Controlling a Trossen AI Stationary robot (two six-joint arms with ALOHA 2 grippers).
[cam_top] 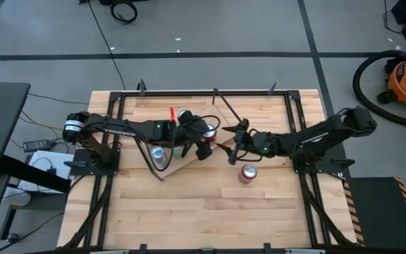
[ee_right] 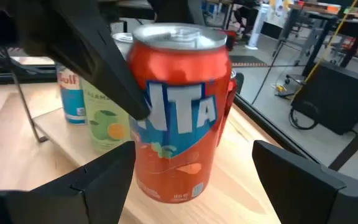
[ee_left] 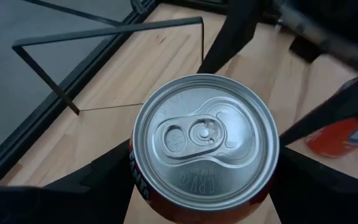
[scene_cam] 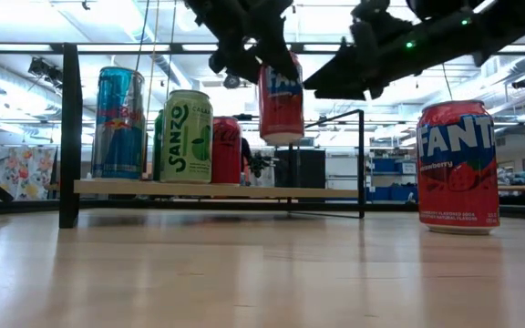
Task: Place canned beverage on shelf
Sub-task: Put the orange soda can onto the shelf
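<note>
An orange Fanta can (scene_cam: 281, 100) hangs upright above the right end of the shelf (scene_cam: 217, 189), a light wood plank on black rod brackets. My left gripper (ee_left: 207, 168) is shut on the can from above, and the can's silver top (ee_left: 207, 143) fills its wrist view. My right gripper (ee_right: 194, 174) is open. Its fingers point at the can from the right, still short of it. A blue can (scene_cam: 119, 123), a green Sanzo can (scene_cam: 186, 137) and a red can (scene_cam: 226, 150) stand on the shelf. My left gripper pinches the Fanta can's upper side wall (ee_left: 137, 177), just below the rim, between its two fingers. One finger (ee_right: 104, 62) slants down onto the can from above. The can hangs upright, lifted clear of the shelf and the table.
A red Fanta strawberry can (scene_cam: 458, 164) stands on the tabletop to the right of the shelf, near my right arm (cam_top: 316, 137). The shelf lies askew in the middle of the table (cam_top: 182, 161). Bare wood lies toward the table's near edge (cam_top: 203, 219).
</note>
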